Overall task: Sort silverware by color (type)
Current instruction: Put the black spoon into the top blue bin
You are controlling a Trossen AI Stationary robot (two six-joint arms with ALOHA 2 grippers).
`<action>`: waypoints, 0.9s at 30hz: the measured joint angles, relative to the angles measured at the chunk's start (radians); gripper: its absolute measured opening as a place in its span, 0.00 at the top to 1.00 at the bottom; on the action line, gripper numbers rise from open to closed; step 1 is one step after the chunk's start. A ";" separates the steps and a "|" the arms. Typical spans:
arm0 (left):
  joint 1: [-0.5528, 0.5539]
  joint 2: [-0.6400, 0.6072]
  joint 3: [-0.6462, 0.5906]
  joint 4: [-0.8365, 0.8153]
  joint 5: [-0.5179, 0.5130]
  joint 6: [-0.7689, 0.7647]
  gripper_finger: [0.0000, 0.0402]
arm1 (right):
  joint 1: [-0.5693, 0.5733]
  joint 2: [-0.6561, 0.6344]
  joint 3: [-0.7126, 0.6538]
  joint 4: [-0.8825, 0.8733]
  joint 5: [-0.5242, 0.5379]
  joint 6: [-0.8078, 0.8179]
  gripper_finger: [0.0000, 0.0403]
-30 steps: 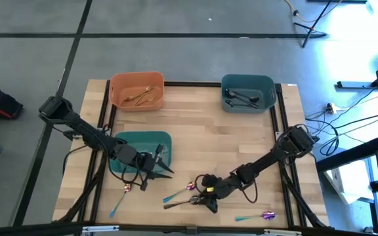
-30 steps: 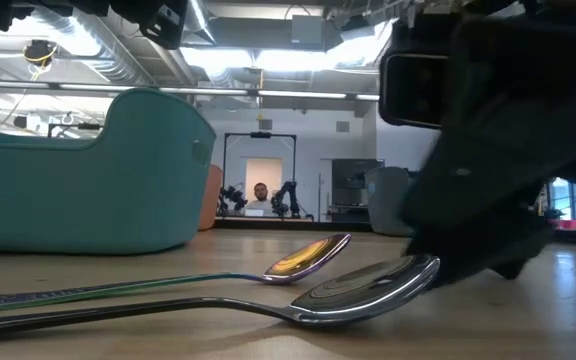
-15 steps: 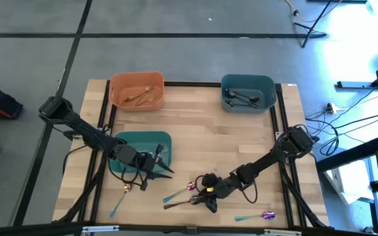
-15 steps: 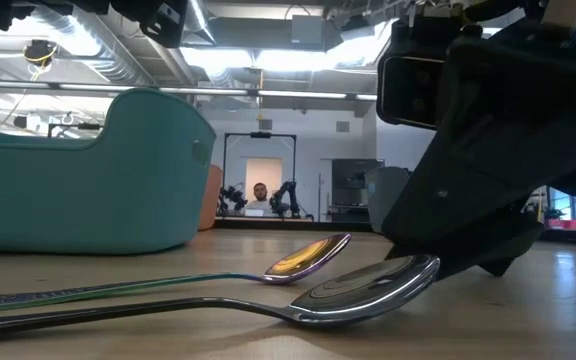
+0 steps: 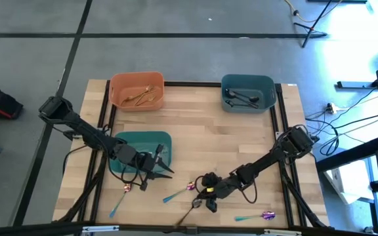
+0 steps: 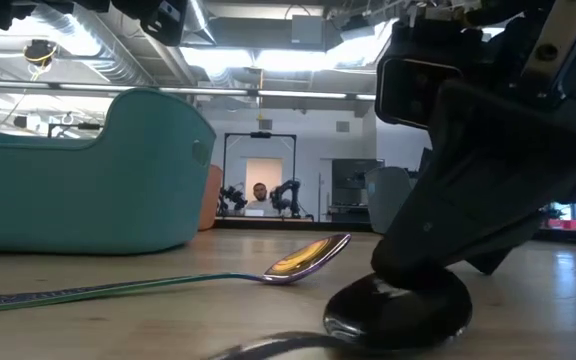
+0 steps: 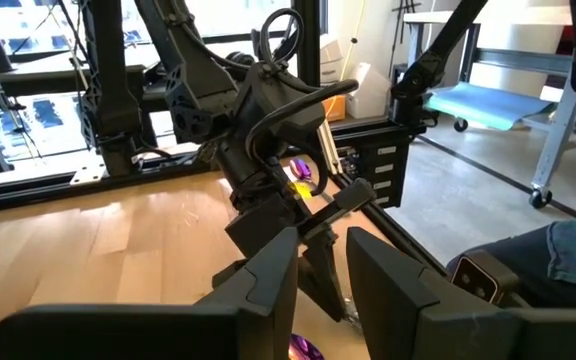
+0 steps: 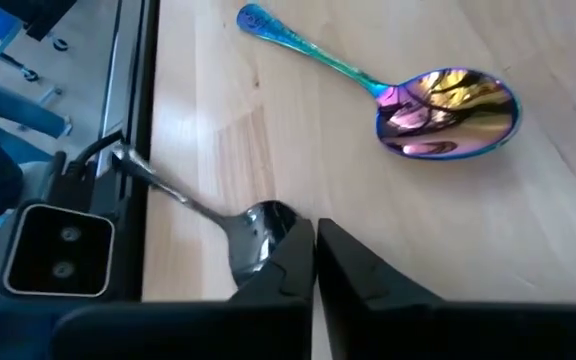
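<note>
Right pincer (image 5: 209,198) has snapped shut since a second ago; its fingers now meet on the bowl of the black spoon (image 8: 251,236) at the table's near edge. The low view shows the spoon (image 6: 398,310) tipped up, bowl raised and handle trailing toward the edge, where before it lay flat. High view agrees: handle has swung to point at the near edge. Judgement: grasp not yet sure, the aim is a lift and carry to the dark teal bin (image 5: 247,92) at far right, where black pieces lie.

An iridescent spoon (image 8: 448,112) lies just beside, untouched.

Right arm reaches low across the table (image 5: 209,131) from the right, wrist pitched down. Left pincer (image 5: 157,172) hovers by the near teal bin (image 5: 136,141), fingers parted, empty.
</note>
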 joint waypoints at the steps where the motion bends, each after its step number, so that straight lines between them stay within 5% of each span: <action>1: 0.000 0.000 0.000 0.001 0.000 0.000 0.79 | 0.000 0.000 0.000 0.000 0.001 -0.006 0.99; 9: 0.000 0.000 0.000 0.001 0.000 0.000 0.79 | 0.000 -0.010 0.000 -0.014 0.018 -0.034 1.00; 27: -0.001 0.000 0.000 0.002 0.002 -0.002 0.79 | -0.002 -0.211 -0.004 -0.440 0.144 -0.074 1.00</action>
